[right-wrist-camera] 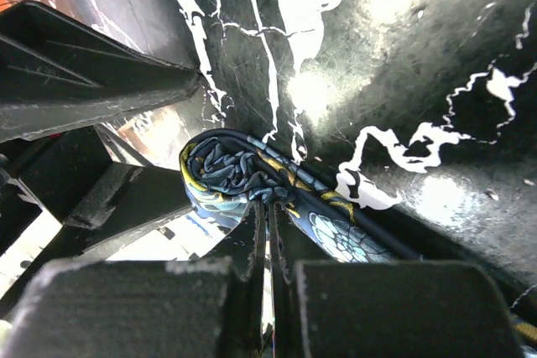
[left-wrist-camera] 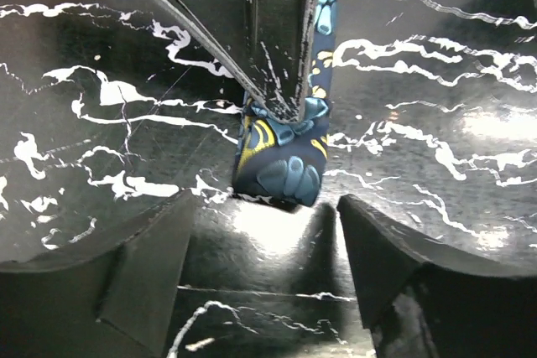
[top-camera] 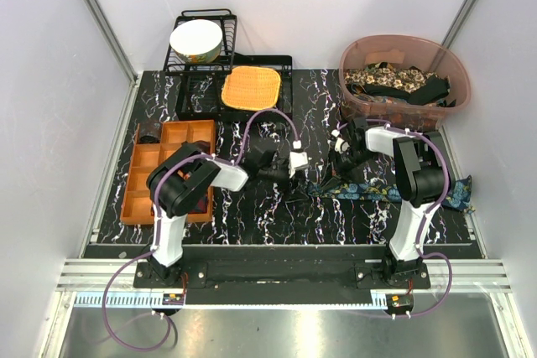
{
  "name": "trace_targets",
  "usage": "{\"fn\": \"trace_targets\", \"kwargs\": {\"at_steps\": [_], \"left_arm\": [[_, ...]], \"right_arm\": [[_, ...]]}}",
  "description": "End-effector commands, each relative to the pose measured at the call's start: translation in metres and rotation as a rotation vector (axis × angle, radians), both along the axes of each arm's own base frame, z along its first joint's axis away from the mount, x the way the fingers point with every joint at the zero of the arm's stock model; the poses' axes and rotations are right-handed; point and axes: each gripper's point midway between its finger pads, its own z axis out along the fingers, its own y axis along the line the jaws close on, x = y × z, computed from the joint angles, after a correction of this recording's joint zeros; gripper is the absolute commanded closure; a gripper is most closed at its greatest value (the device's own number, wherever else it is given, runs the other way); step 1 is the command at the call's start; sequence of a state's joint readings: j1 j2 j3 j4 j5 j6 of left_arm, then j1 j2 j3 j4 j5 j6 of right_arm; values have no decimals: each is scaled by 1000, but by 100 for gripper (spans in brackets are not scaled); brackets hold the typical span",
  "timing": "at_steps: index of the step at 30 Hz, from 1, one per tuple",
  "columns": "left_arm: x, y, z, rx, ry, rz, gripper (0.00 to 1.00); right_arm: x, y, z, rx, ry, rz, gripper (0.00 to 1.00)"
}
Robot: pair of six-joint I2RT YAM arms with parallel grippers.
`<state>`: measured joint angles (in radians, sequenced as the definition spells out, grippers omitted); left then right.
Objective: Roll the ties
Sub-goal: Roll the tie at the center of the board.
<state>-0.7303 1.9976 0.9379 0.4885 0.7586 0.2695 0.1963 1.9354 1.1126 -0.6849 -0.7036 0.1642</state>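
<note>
With the tie [left-wrist-camera: 281, 165] pinched in the right tool [right-wrist-camera: 268, 215], each turn should be wound tight and steadied by the left tool [left-wrist-camera: 267, 220] (spread wide).

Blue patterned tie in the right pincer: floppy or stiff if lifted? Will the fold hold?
Likely floppy: the blue tie bunches where the right pincer pinches it. Probably light and thin: the rest lies flat on the table. The fold looks loose, so it may fall open if released.
</note>
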Motion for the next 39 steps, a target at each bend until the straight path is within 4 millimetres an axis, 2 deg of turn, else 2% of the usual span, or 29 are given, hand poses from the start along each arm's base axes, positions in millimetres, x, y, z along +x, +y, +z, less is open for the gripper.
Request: {"fn": "trace_targets", "kwargs": {"at_steps": [1,2,8,11,15,16,17,19,20,22,23,24,25,26,27,28,30,31,32,34,36,37,39], "left_arm": [[-17,1,-12,-95,114,15,21],[-13,-3,-4,-143,72,15,20],[-12,-14,-14,-189,49,28,21],[-10,-18,-18,-198,51,28,27],[-14,-18,-25,-170,51,20,40],[-16,-18,-26,-161,33,9,47],[-19,-15,-32,-125,42,8,51],[-18,-15,-32,-81,-8,1,61],[-20,-11,-41,-18,20,5,64],[-12,-6,-43,64,-27,23,74],[-11,2,-53,156,5,44,78],[-9,7,-53,198,3,50,80],[-15,19,-58,274,17,34,84],[-9,22,-56,306,-3,43,85],[-8,26,-55,337,-19,32,86],[-17,37,-60,398,16,15,87],[-15,44,-57,453,-1,9,90],[-21,53,-60,499,26,0,90],[-18,55,-60,526,15,5,90],[-23,61,-62,583,13,-17,90],[-21,64,-64,624,-2,-19,89],[-23,67,-65,647,9,-23,88],[-20,66,-64,670,5,-20,87]], "right_arm": [[-2,-18,-31,-181,-18,63,100],[-1,-17,-31,-183,-24,68,100],[-1,-16,-37,-201,-16,73,100],[-2,-16,-40,-199,-5,74,100],[0,-14,-39,-188,-7,71,100],[0,-13,-39,-184,-8,71,100],[2,-12,-37,-174,-14,70,100],[4,-9,-35,-160,-17,68,100],[5,-6,-33,-141,-21,68,100],[8,-2,-28,-121,-32,71,100],[8,0,-24,-105,-27,72,92],[11,1,-16,-90,-49,82,89],[15,1,-10,-90,-68,81,84],[15,1,-4,-81,-76,86,80],[19,2,7,-67,-103,85,71],[22,1,14,-55,-118,79,67],[22,0,28,-23,-130,76,58],[22,-2,31,-14,-131,69,57],[22,-2,36,13,-133,61,55],[20,1,43,53,-141,53,53],[22,11,53,130,-154,36,53],[18,14,51,151,-139,25,52],[24,25,54,207,-153,4,53]]}}
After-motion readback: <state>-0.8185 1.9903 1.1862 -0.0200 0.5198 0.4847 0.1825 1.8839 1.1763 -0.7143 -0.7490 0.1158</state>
